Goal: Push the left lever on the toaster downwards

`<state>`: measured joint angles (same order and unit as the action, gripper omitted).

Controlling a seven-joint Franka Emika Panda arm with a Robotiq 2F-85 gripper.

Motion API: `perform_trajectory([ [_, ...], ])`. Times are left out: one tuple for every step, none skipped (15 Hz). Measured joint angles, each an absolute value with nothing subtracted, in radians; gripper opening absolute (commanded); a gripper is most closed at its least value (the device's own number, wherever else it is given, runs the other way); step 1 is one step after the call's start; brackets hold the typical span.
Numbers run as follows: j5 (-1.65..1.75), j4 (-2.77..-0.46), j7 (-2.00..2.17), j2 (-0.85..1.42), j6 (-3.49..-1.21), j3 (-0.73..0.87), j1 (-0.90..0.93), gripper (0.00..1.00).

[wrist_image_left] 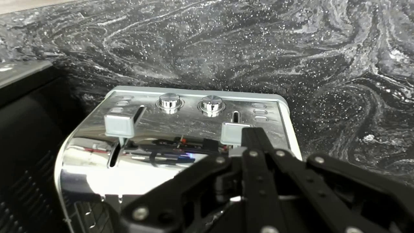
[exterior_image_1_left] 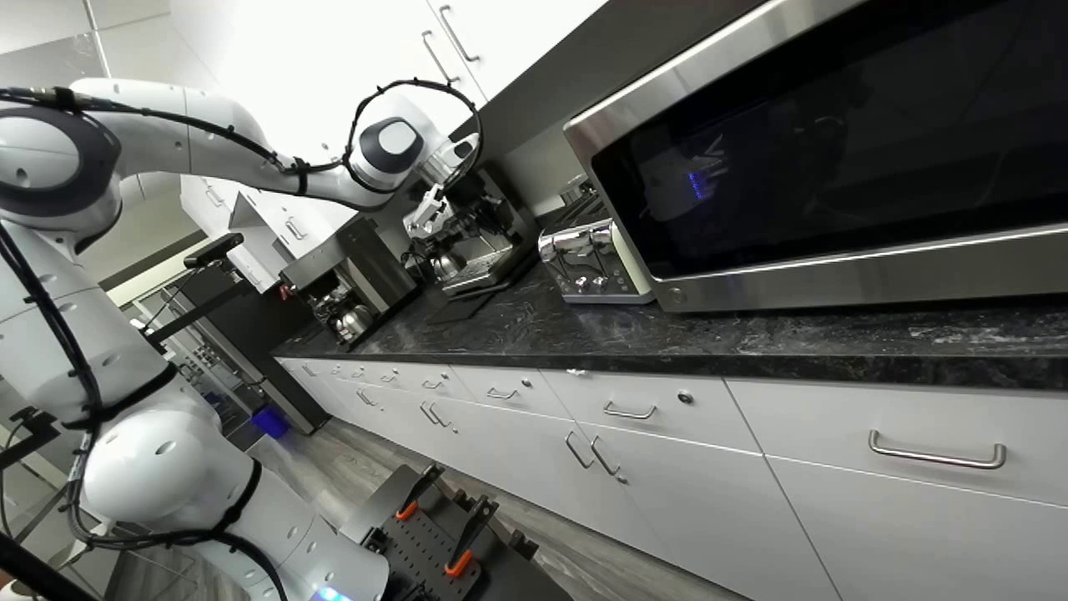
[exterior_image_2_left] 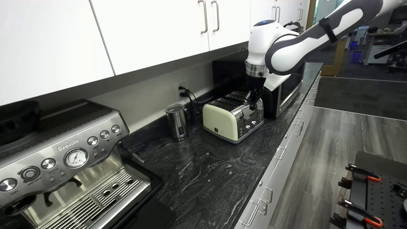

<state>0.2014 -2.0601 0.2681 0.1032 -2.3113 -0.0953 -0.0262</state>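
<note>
A: Where is the toaster (exterior_image_2_left: 219, 122)?

B: On the dark, marbled countertop (exterior_image_2_left: 197, 178). Take it as the clock's centre in an exterior view: a steel jug (exterior_image_2_left: 177, 122) stands near it at nine, the microwave (exterior_image_2_left: 271, 103) just beside it at two, and an espresso machine (exterior_image_2_left: 92, 151) well apart, between eight and nine.

A: And the pincer (wrist_image_left: 257, 134)?

B: Clenched. In the wrist view it lies toward five o'clock and points to twelve, its two fingers (wrist_image_left: 255, 142) drawn together into one narrow tip.

A: Which lever is it at?

B: The left one as you face the toaster's front, on the side away from the microwave. That left lever (wrist_image_left: 231, 132) is just beside the fingertips, at nine o'clock from them. The tip hides part of it, so I can't tell whether they touch.

A: And the other lever (wrist_image_left: 119, 126)?

B: Well apart from the tip, also at nine, on the microwave side.

A: What else is on that shiny front?

B: Two round knobs (wrist_image_left: 169, 101), toward ten from the nearer lever, and three small oval buttons (wrist_image_left: 260, 112) between one and two from it.

A: The arm (exterior_image_2_left: 295, 54)?

B: White. In an exterior view it slants in from two o'clock, and the pincer hangs in line with the toaster's front.
</note>
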Motion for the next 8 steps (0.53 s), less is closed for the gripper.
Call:
perform_trajectory([
  [0.197,-2.049,0.267,0.126,-2.315,-0.087,-0.022,0.0],
  [0.192,-2.038,0.266,0.146,-2.321,-0.078,-0.017,0.0],
  [0.185,-2.028,0.264,0.165,-2.327,-0.074,-0.016,0.0],
  [0.176,-2.02,0.262,0.181,-2.335,-0.069,-0.015,0.0],
  [0.168,-2.011,0.262,0.196,-2.341,-0.065,-0.013,0.0],
  [0.162,-2.003,0.261,0.208,-2.346,-0.061,-0.011,0.0],
  [0.156,-1.997,0.261,0.22,-2.35,-0.057,-0.009,0.0],
  [0.154,-1.991,0.261,0.23,-2.352,-0.052,-0.007,0.0],
])
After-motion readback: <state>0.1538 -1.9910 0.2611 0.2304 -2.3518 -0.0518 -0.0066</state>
